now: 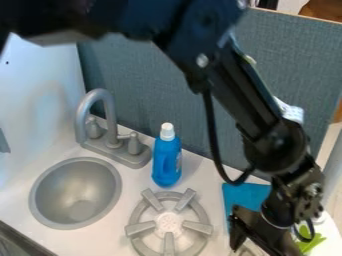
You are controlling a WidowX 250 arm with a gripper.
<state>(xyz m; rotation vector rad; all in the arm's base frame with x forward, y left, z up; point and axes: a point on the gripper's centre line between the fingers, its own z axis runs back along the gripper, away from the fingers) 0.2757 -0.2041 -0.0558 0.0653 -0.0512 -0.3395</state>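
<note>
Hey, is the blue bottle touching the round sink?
Apart. The camera view shows a strip of white counter between the round sink and the blue bottle.

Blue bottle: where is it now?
The blue bottle stands upright in the camera view's middle, between the faucet and the blue cloth, behind the burner.

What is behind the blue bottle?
The grey-blue panel rises behind the bottle, with white counter at its foot. Whatever the bottle itself covers there cannot be seen.
</note>
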